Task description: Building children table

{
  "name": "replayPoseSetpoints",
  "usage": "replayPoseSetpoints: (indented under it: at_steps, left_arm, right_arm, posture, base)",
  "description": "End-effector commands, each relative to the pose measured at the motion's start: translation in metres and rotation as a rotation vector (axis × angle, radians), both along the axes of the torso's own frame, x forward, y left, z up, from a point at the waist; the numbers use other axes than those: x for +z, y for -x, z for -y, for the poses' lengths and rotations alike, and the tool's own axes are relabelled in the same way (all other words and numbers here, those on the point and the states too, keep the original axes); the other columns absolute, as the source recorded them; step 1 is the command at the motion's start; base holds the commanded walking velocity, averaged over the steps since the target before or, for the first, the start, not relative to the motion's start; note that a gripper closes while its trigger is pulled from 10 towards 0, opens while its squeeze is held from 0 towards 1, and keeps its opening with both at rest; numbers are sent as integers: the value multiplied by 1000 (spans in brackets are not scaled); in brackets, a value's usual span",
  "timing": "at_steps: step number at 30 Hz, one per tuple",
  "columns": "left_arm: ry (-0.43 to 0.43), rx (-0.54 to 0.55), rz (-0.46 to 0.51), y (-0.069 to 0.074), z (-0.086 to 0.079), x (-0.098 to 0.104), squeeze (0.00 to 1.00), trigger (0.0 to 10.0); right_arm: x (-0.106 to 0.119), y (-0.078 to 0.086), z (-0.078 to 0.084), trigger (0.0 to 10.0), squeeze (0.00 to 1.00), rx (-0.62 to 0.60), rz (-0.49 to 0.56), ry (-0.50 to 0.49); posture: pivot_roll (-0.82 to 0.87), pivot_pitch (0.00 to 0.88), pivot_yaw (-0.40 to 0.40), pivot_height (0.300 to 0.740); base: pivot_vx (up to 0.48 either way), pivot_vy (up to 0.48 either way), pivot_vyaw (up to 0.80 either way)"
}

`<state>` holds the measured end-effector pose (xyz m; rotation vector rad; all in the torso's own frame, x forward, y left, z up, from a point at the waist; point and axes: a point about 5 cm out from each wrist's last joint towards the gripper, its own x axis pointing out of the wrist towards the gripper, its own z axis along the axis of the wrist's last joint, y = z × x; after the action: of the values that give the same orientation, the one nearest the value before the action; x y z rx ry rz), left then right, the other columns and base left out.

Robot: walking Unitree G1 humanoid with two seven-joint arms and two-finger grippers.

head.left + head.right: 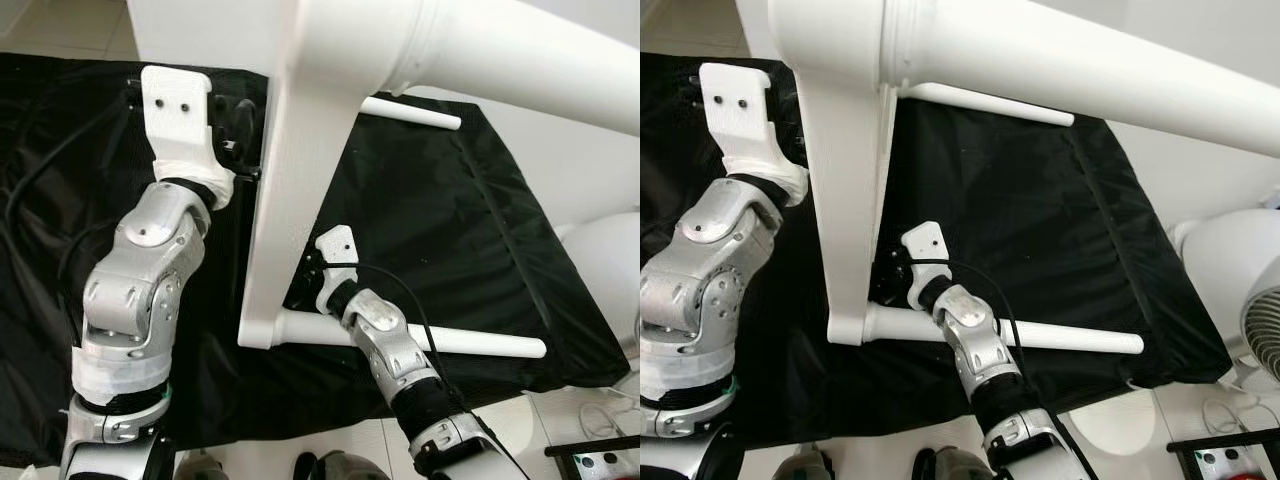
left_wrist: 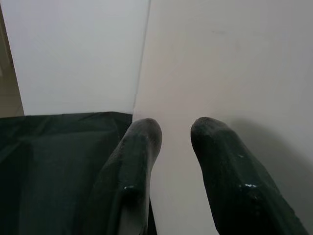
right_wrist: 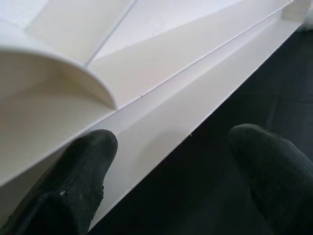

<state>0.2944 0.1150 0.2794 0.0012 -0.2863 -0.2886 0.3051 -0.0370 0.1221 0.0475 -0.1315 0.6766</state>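
I see the white children's table tipped on its side on a black sheet, its top standing on edge between my two arms with its long edge running away from me. One thick leg sticks out above my right arm, pointing right; two slimmer legs point the same way, one just beside my right pincer. That pincer is spread, one finger against the table's underside rim. My left pincer sits at the tabletop's edge, fingers slightly parted, gripping nothing I can confirm.
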Motion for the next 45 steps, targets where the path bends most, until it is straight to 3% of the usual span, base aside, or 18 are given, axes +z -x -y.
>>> replayPoseSetpoints:
  at_steps: [1,4,6,8,10,24,26,30,33,39,41,45]
  left_arm:
    - [-39,-68,-23,0,16,-7,0,10000]
    - [-46,-64,-28,0,17,-9,0,10000]
    - [-14,-37,-61,-3,19,-16,0,10000]
    - [20,-9,-94,-5,19,-23,0,10000]
    - [42,13,-117,-7,18,-28,0,10000]
    - [221,184,-223,-14,-2,-58,0,10000]
    - [323,241,-198,-15,-8,-56,0,10000]
    - [400,253,-130,-15,-14,-49,0,10000]
    - [403,252,-74,-13,-17,-45,0,10000]
    - [323,81,18,-2,-13,-44,0,10000]
    - [245,-67,55,9,-14,-49,0,10000]
    - [143,-195,89,19,-21,-55,0,10000]
  right_arm:
    - [-20,5,17,10000,0,-69,-62,21]
    - [-20,5,24,10000,0,-105,-59,7]
    - [-19,4,57,10000,0,-316,-12,-30]
    - [-17,7,75,10000,0,-438,15,-63]
    - [-16,9,82,10000,0,-485,19,-83]
    - [-12,35,91,10000,0,-490,55,-130]
    - [-6,40,94,10000,0,-495,74,-175]
    - [2,43,94,10000,0,-475,78,-216]
    - [3,44,94,10000,0,-470,76,-216]
    - [4,45,96,10000,0,-459,71,-211]
    - [4,49,100,10000,0,-438,67,-196]
    - [5,56,105,10000,0,-409,61,-177]
  posture:
    - [99,89,-132,740]
    - [97,85,-123,740]
    - [99,83,-116,740]
    - [100,80,-109,740]
    - [100,80,-109,740]
    - [95,71,-90,740]
    - [95,71,-92,740]
    - [95,69,-92,740]
    - [94,68,-92,740]
    - [95,72,-95,740]
    - [99,77,-98,740]
    - [101,80,-103,740]
  base:
    - [0,0,0]
    - [0,0,0]
    - [0,0,0]
    - [0,0,0]
    - [0,0,0]
    - [0,0,0]
    - [0,0,0]
    - [0,0,0]
    - [0,0,0]
    - [0,0,0]
    - [0,0,0]
    - [0,0,0]
